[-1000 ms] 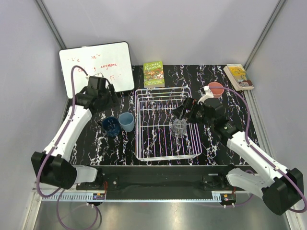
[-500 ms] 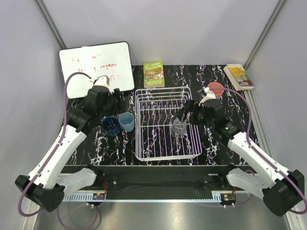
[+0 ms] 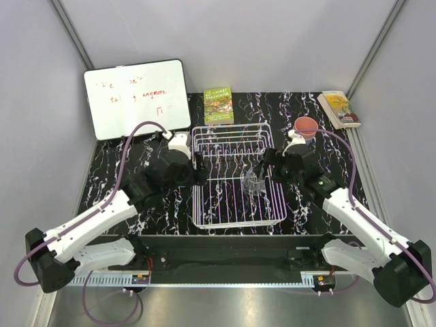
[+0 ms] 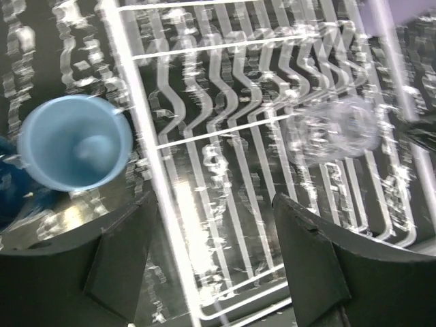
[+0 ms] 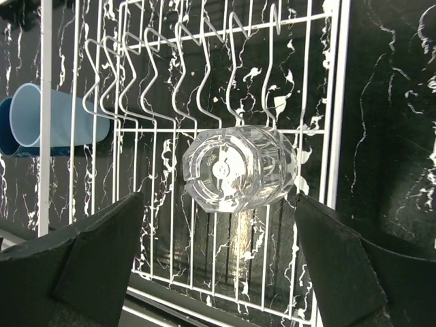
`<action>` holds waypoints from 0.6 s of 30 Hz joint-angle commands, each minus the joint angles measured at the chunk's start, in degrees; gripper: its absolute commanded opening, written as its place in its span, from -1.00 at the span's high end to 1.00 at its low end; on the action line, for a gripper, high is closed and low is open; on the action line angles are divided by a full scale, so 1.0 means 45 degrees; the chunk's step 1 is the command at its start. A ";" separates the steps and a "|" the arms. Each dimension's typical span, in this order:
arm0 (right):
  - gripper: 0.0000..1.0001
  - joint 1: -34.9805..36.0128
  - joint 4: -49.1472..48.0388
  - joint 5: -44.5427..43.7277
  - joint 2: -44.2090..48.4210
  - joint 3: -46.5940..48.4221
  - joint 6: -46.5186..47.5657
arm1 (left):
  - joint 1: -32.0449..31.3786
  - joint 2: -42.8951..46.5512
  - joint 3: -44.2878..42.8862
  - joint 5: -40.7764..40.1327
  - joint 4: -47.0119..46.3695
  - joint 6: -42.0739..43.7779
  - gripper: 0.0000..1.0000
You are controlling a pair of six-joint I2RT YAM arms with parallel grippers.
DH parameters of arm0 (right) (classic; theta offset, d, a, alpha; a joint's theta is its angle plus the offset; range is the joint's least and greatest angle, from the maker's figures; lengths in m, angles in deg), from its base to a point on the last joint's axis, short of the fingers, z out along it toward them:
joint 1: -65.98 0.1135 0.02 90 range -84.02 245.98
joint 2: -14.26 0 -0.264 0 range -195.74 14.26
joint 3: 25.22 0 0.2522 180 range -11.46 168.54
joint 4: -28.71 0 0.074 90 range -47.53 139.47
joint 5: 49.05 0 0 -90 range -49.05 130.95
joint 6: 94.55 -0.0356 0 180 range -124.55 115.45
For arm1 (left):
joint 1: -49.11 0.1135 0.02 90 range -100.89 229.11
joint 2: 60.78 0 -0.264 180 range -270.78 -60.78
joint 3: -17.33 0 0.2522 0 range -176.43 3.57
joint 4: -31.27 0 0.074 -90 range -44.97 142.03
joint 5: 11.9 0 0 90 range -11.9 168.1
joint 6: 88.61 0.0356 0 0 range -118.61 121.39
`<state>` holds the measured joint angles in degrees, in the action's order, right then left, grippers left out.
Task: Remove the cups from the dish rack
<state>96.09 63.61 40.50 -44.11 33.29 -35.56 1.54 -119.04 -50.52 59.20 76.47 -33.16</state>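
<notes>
The white wire dish rack (image 3: 204, 219) stands mid-table. Inside it rests a clear faceted glass (image 3: 253, 182), its base turned toward the right wrist camera (image 5: 238, 170). My right gripper (image 5: 218, 245) is open and empty just short of the glass (image 4: 340, 129), at the rack's right side (image 3: 266, 163). My left gripper (image 4: 214, 252) is open and empty above the rack's left rim (image 4: 146, 136). Left of the rack stand a light blue cup (image 4: 73, 142) and a dark blue cup (image 4: 7, 184), both hidden under the left arm in the top view. A salmon-pink cup (image 3: 306, 127) sits on the table at the back right.
A whiteboard (image 3: 136, 95) leans at the back left. A green book (image 3: 218, 105) lies behind the rack, and another book (image 3: 338, 107) sits in the back right corner. Upright plate dividers (image 5: 197, 75) fill the rack's far end. Enclosure walls close off both sides.
My left arm has swung from beside the whiteboard to the rack's left rim, now covering the two blue cups in the top view. The right gripper shifted slightly right, beside the glass.
</notes>
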 commanded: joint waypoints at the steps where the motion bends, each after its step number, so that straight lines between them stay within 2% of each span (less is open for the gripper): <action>1: -0.97 0.0087 0.0202 -0.0856 0.1133 0.0522 0.0230 | -0.1223 -0.0895 -0.0653 -0.1110 -0.2358 0.0195 -0.48; 5: -0.99 0.0087 0.1100 -0.1714 0.1973 0.1866 0.0190 | -0.2472 -0.2636 -0.1807 -0.1737 -0.2397 0.0898 -0.54; 10: -1.00 0.0087 0.2311 -0.2028 0.2365 0.3528 0.0190 | -0.3061 -0.5327 -0.3309 -0.1778 -0.2689 0.1699 -0.59; 14: -0.99 0.0086 0.3014 -0.2497 0.2755 0.4117 0.0190 | -0.3665 -0.7304 -0.4542 -0.2617 -0.2553 0.2246 -0.61; 18: -0.99 0.0087 0.3250 -0.2654 0.2951 0.4215 0.0288 | -0.3764 -0.8651 -0.5187 -0.2344 -0.2573 0.2228 -0.63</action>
<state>96.24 74.69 31.39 -31.37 50.64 -35.36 -14.55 -154.34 -69.92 50.98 67.25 -24.94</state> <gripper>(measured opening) 0.994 0.810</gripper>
